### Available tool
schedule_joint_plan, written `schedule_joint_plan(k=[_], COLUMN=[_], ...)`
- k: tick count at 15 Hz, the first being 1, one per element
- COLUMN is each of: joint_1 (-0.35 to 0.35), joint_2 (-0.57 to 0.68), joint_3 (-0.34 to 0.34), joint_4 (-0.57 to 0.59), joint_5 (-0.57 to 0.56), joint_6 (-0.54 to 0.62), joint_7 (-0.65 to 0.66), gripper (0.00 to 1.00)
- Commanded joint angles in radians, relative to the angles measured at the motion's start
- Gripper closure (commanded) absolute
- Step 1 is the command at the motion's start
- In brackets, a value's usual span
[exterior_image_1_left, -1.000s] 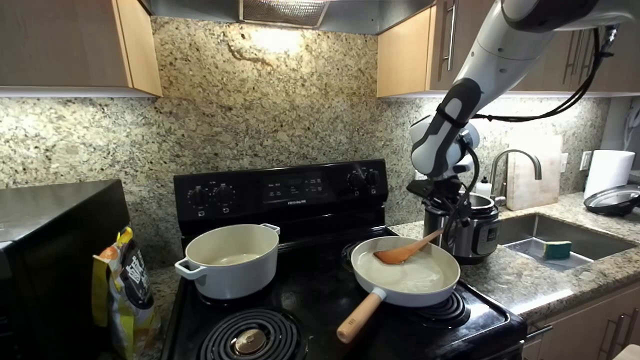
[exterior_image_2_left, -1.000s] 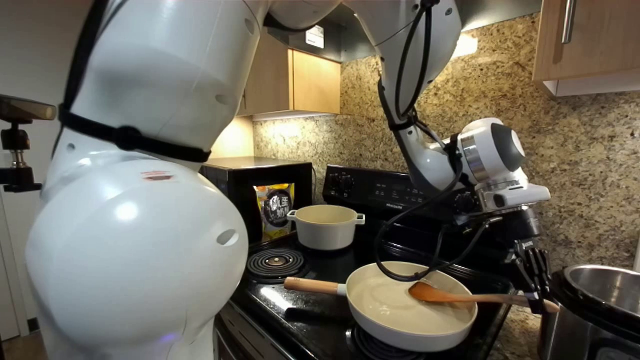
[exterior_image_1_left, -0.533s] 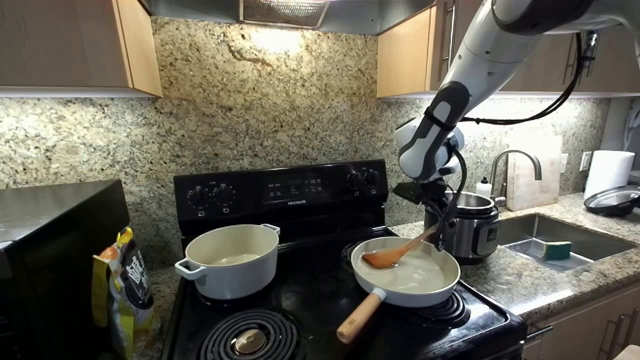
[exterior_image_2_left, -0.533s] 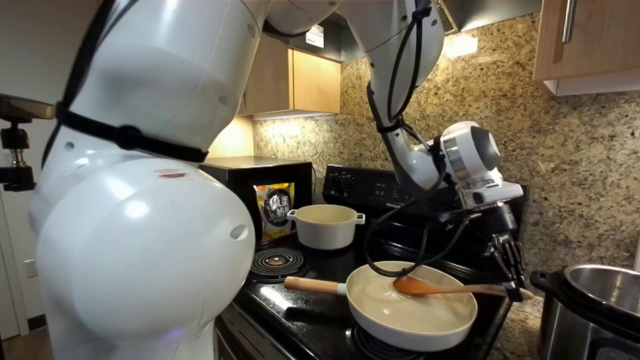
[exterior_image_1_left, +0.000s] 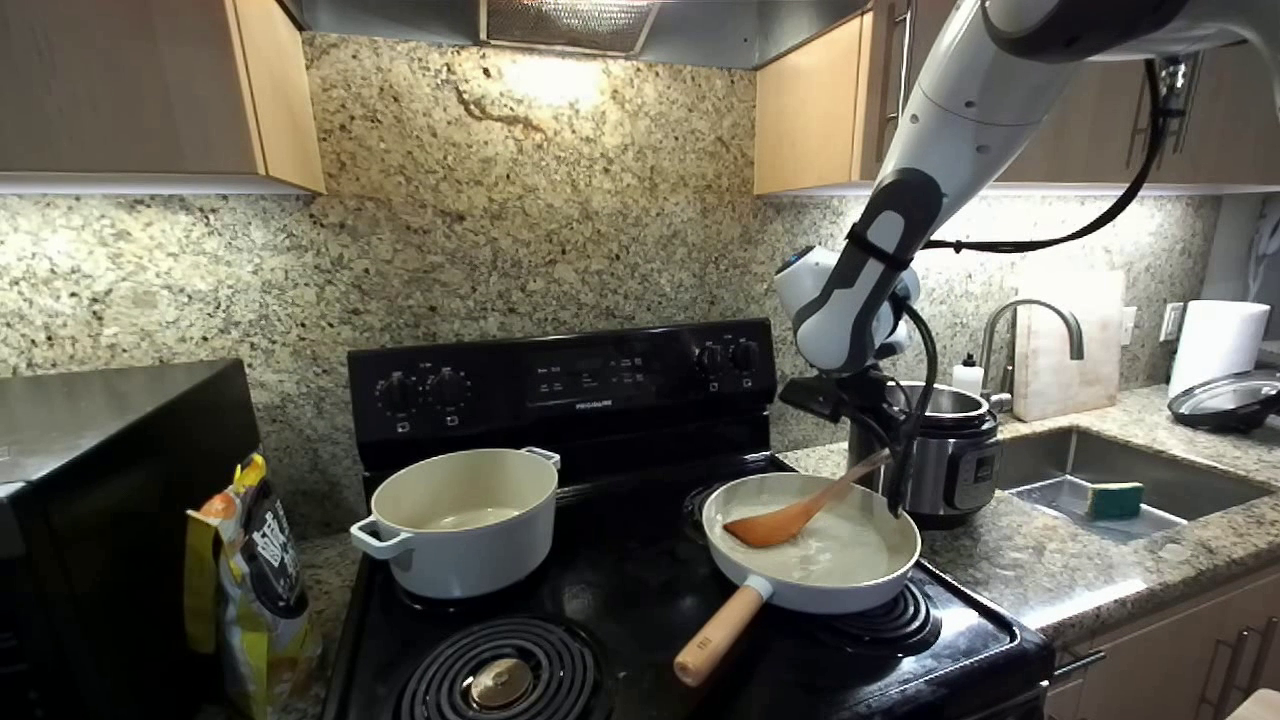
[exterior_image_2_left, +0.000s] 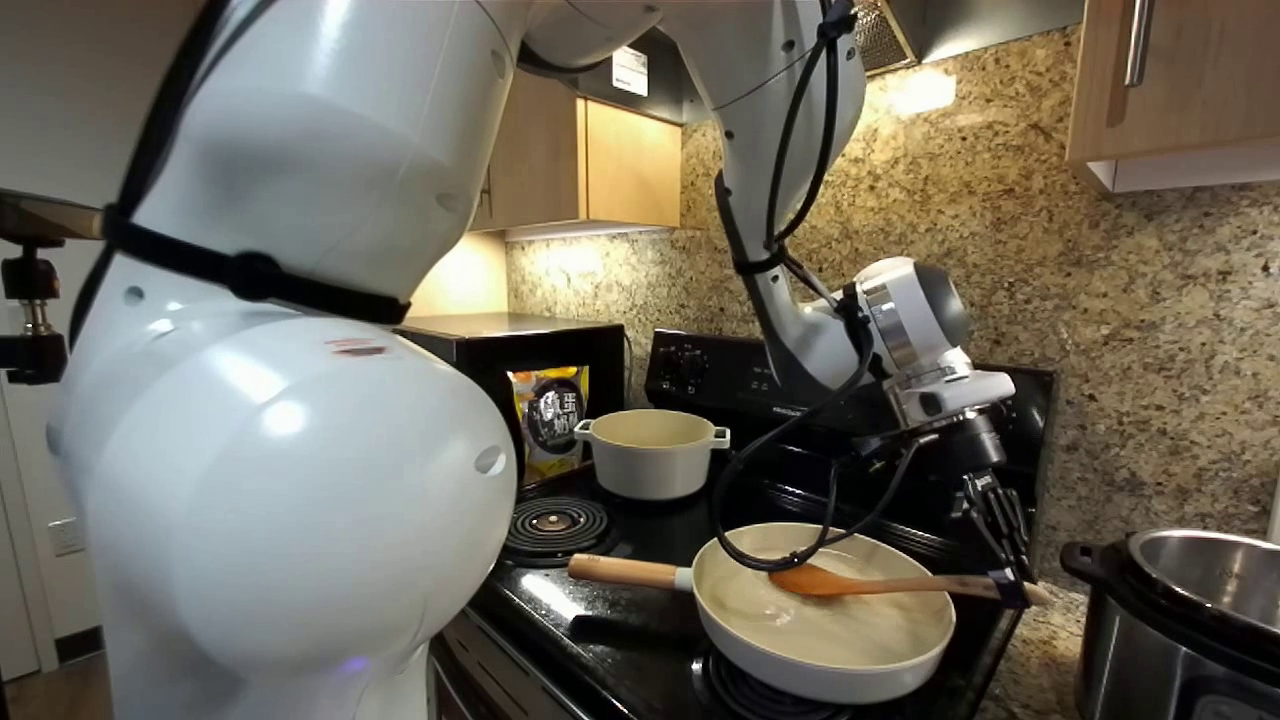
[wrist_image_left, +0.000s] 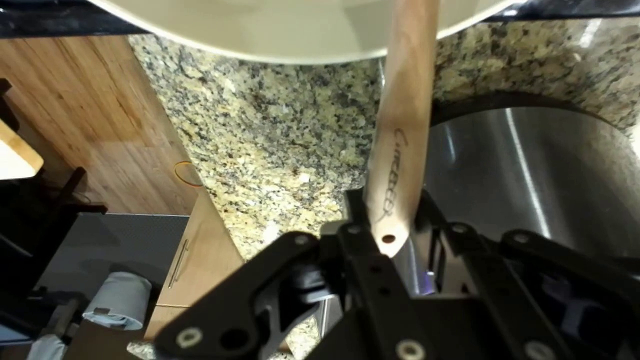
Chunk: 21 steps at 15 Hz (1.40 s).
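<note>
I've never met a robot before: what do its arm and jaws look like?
The arm is glossy white and rounded, with dark grey joint covers. Black cables loop alongside, bound on by black straps, and a small reddish marking shows. The jaws are black jointed bars with round silvery bolt heads.

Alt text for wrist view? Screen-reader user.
Gripper shut on a wooden spoon near its handle's holed end; the handle crosses the rim of a cream frying pan. Granite countertop lies beneath, with a stainless-steel multicooker at image right, wood flooring left.
</note>
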Motion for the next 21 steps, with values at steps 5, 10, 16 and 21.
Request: schedule_joint_plan(k=[5,10,16,21], joint_1=[-0.076,-0.087,-0.028,-0.007], joint_2=[-0.069,-0.050,-0.032,-0.084], joint_3=[-0.061,-0.013,0.076,0.099], joint_4=[-0.111,-0.061,-0.001,-0.087], joint_5=[-0.136,-0.070,-0.036,-0.070], joint_6=[-0.012,-0.038,-0.039,-0.039], joint_7=[0.025,0.014,0.039,-0.006], gripper=[0.89,0.89,0.89,0.89])
